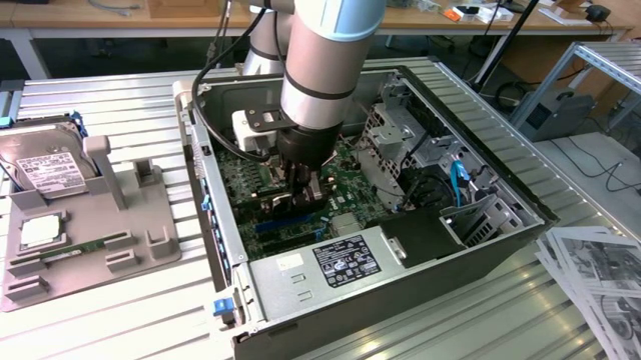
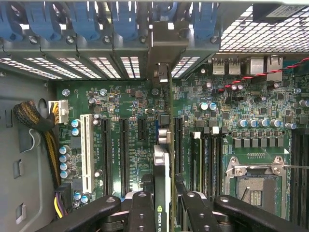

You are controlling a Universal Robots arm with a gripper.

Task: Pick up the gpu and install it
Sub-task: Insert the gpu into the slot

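Hand: my hand [image 2: 163, 205] is down inside the case [image 1: 215, 225], fingers [image 2: 140, 210] pinched on the gpu [image 2: 162, 166], one pad per face, near its top edge.
Gpu pos: on edge, upright, over the mobo. Its bracket [image 2: 161, 72] end points at the rear wall [image 2: 96, 65]. Can't tell if the contact edge touches a slot; that part is hidden under the card.
Handling: I judge it light, stiff and thin. Flat faces give a fair grip, but the board could pivot between the pads if one end catches. Contact edge and small parts on the faces look fragile, so no twisting.
Grip spot: top edge, approx mid-length, looks right to me; it keeps any push in line w/ the card.
Close edges: black slots [image 2: 123, 154] flank the card, near on both sides. Caps [image 2: 207, 106] and RAM slots [image 2: 207, 159] sit just beyond on one side, white slot [image 2: 87, 152] further off on the other.
Bracket end: tight. Rear wall and blue latches [image 2: 87, 19] are right there, so the bracket tip could snag.
Room: open above. Drive cage [image 1: 391, 142] and PSU [image 1: 341, 259] are apart from the hand; cable bundle [image 2: 34, 121] is well apart.
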